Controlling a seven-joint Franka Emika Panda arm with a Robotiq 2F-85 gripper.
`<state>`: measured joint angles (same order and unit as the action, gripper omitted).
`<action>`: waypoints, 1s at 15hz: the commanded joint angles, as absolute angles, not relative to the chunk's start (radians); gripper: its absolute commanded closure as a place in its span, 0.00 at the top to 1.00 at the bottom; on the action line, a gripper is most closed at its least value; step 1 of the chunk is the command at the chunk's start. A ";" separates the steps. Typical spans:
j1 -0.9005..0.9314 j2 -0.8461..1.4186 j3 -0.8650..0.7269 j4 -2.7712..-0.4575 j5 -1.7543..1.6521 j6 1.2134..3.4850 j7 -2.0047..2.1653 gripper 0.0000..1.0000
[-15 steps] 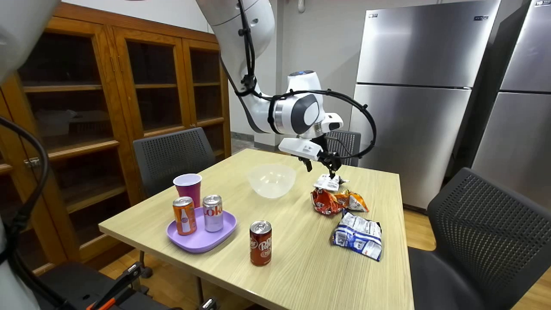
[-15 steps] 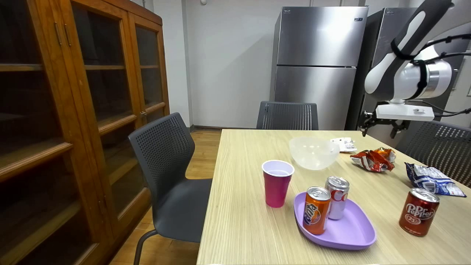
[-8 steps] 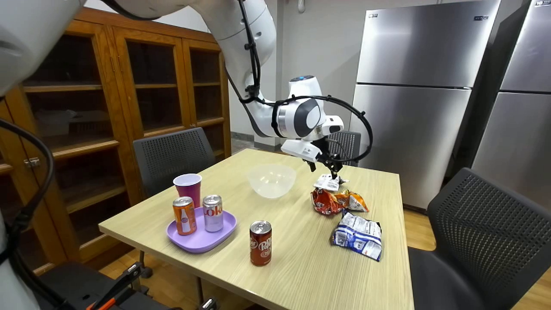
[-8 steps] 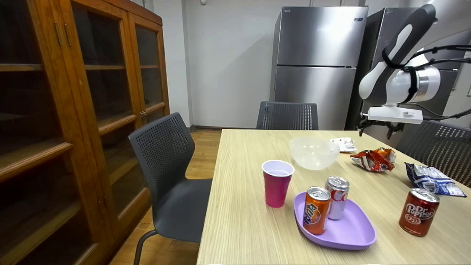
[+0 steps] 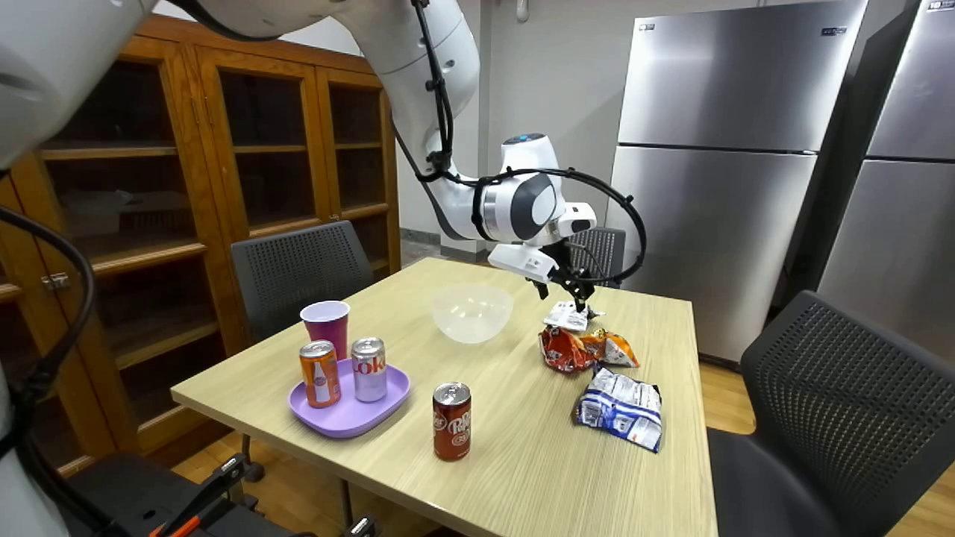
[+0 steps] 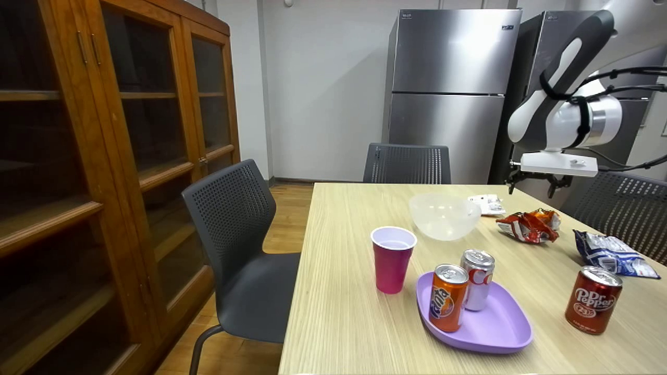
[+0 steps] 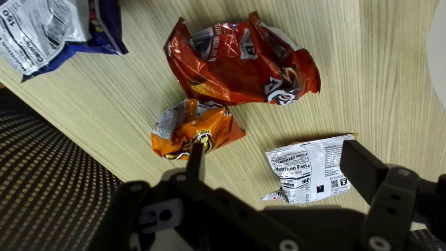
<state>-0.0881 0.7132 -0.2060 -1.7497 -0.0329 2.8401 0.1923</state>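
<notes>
Jaws parted wide, the claw point(image 7: 273, 145) hangs above a white packet point(image 7: 308, 170) (label up, "Nutrition Facts" and "160" legible), between them in the wrist view, near the table's point(image 5: 522, 447) far edge in both exterior views. Nearby: an orange packet point(image 7: 195, 129), a red bag point(image 7: 240, 68) and a blue bag point(image 7: 59, 35) marked "150"; farther out, a Dr Pepper can point(image 6: 593, 301) and a Fanta can point(image 6: 447, 299).
</notes>
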 commanded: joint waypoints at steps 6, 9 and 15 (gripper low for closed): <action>-0.080 0.795 -0.215 -1.629 -0.016 2.822 0.209 1.00; -0.088 0.843 -0.207 -1.565 -0.004 2.812 0.211 1.00; -0.101 0.951 -0.197 -1.422 0.037 2.801 0.217 1.00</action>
